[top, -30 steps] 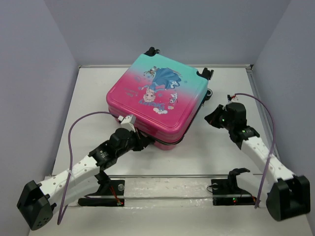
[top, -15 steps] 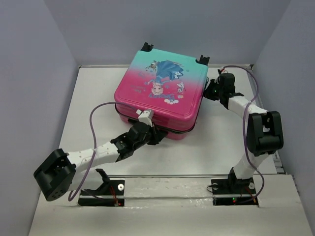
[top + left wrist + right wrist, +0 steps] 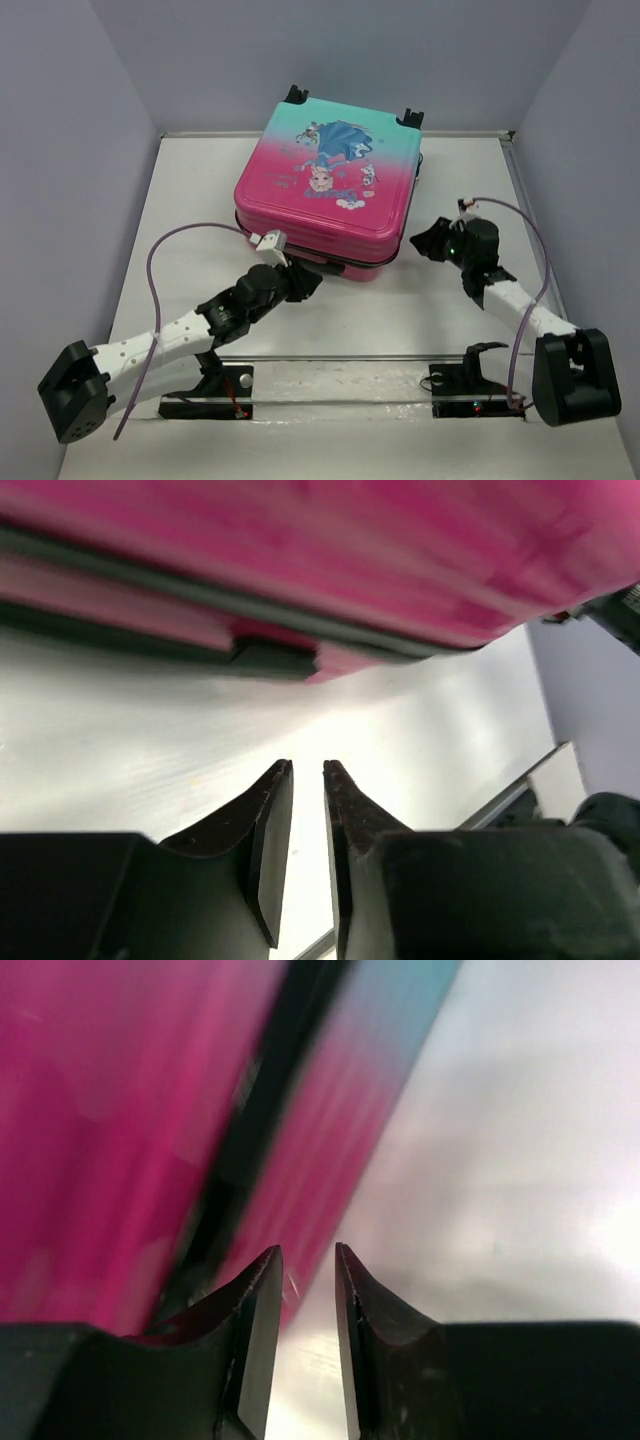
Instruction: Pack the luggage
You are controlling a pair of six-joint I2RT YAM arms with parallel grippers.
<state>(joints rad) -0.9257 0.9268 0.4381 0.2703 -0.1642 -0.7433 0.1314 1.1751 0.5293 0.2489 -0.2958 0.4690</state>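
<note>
The luggage (image 3: 330, 190) lies flat and closed at the back middle of the table, pink near me and teal at the far end, with black wheels on its far edge. My left gripper (image 3: 308, 282) hovers just off its near front edge. In the left wrist view the left gripper (image 3: 307, 765) has its jaws a narrow gap apart with only table between them, and the pink shell (image 3: 350, 560) fills the top. My right gripper (image 3: 421, 243) sits by the suitcase's near right corner. In the right wrist view the right gripper (image 3: 308, 1248) is slightly open and empty beside the shell (image 3: 120, 1110).
The white table (image 3: 420, 310) is boxed in by grey walls on the left, back and right. A transparent strip (image 3: 340, 375) with both arm mounts runs along the near edge. Purple cables (image 3: 165, 250) loop off each arm.
Both grippers have parted their jaws slightly. The left one is still close to the suitcase's front edge. The right arm has swung from the suitcase's far right side to its near right corner.
</note>
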